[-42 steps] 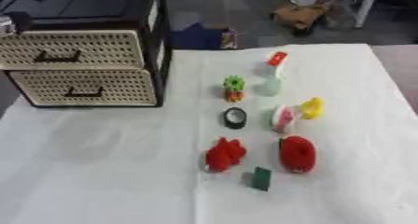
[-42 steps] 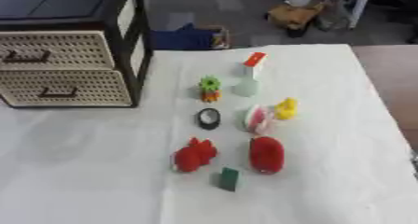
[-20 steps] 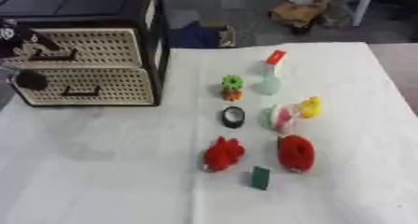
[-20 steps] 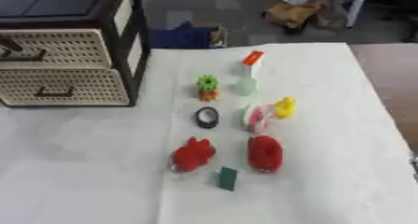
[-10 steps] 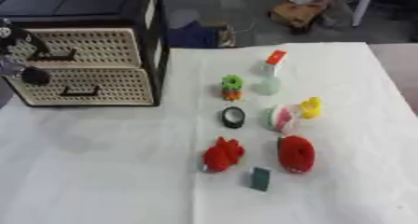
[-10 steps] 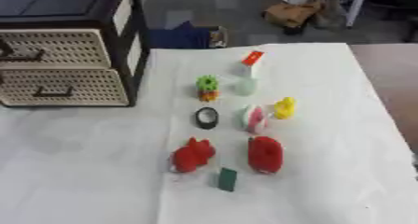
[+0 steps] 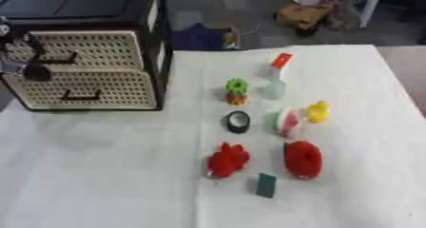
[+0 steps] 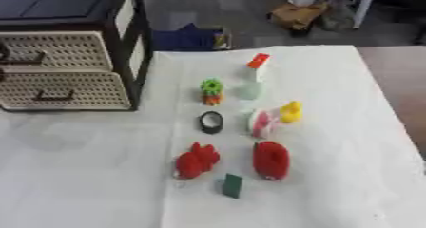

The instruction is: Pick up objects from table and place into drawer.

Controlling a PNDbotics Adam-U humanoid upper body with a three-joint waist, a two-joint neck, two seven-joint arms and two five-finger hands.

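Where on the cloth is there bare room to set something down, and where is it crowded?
Bare cloth lies in front of the drawer unit, left of the black ring and the red toy. Another free strip runs along the right edge past the yellow toy. The middle column of small things is crowded. The left hand is at the drawers.

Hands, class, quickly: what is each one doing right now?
Left hand: at the upper drawer's handle; whether it is open or shut cannot be told.
Right hand: not in view.
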